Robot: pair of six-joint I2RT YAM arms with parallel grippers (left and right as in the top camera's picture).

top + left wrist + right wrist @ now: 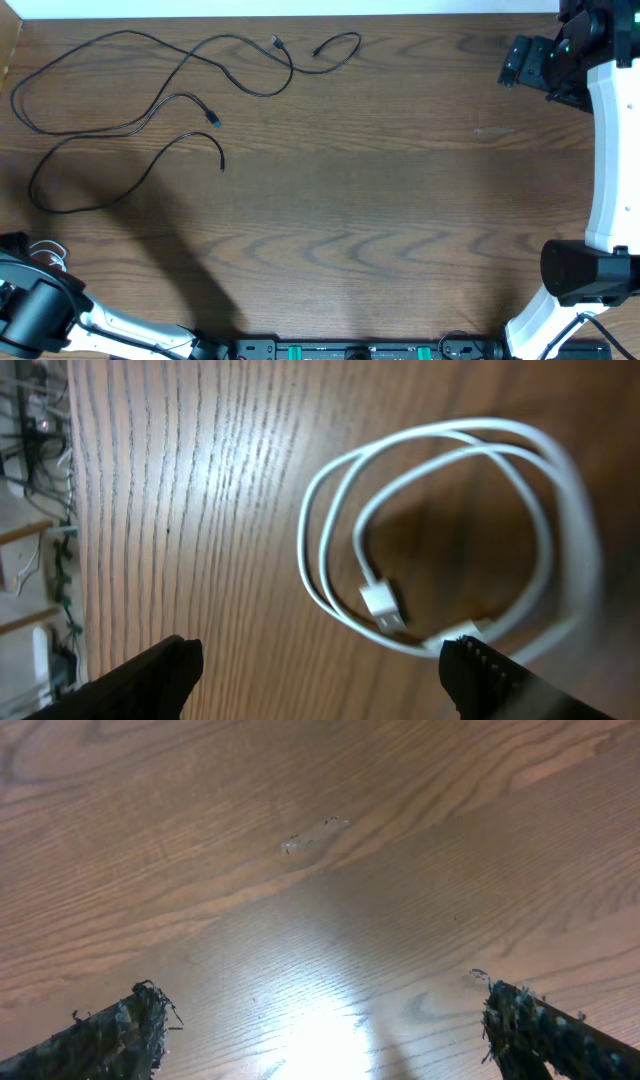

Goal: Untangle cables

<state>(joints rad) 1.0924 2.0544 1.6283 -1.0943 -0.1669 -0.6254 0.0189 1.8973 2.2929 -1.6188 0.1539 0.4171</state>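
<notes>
Well, white cable (450,430): coiled in a few loose loops, partly raised off the table (400,200) at its near left edge, just ahead of the left gripper (325,675); a white plug (383,605) lies inside the coil.
black cables (214,118): spread in long open curves over the far left part of the table, well apart from the white cable; some strands cross each other, and the small plug ends lie free on the wood.
left gripper: fingers wide apart with nothing between them; one fingertip (480,660) is just beside the coil's lower edge, and contact cannot be told.
right gripper (325,1030): at the far right corner, fingers spread wide over bare wood, holding nothing, well apart from every cable.
table: brown wood grain, with a small pale mark (315,832) ahead of the right gripper.
</notes>
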